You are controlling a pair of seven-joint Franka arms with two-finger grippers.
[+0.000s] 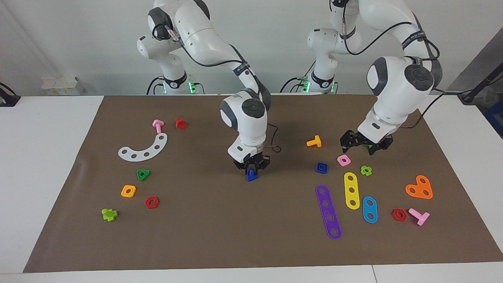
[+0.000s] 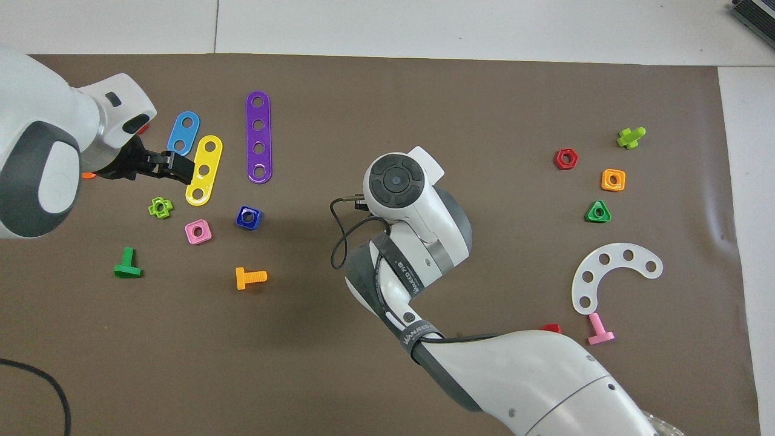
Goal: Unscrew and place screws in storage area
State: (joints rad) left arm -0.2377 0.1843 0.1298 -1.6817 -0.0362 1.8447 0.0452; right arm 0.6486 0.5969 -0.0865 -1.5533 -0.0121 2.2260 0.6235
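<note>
— Where is the dark-blue screw (image 1: 252, 176)?
— Between the right gripper's (image 1: 252, 169) fingertips, low over the brown mat (image 1: 204, 228) mid-table, toward the right arm's end from the blue square nut (image 1: 322, 168).
— And the grip?
— Narrow, pinching the screw.
— The left gripper (image 1: 366, 144)?
— Over the mat by the pink square nut (image 1: 344, 160); fingers spread, holding nothing.

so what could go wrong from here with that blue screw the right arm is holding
1. The right gripper pinches the dark-blue screw only at its top, with most of it below the fingers, over bare mat mid-table; a shallow hold could slip or twist.
2. The left gripper hangs high over the yellow strip, by the pink square nut; a move down could knock them.
</note>
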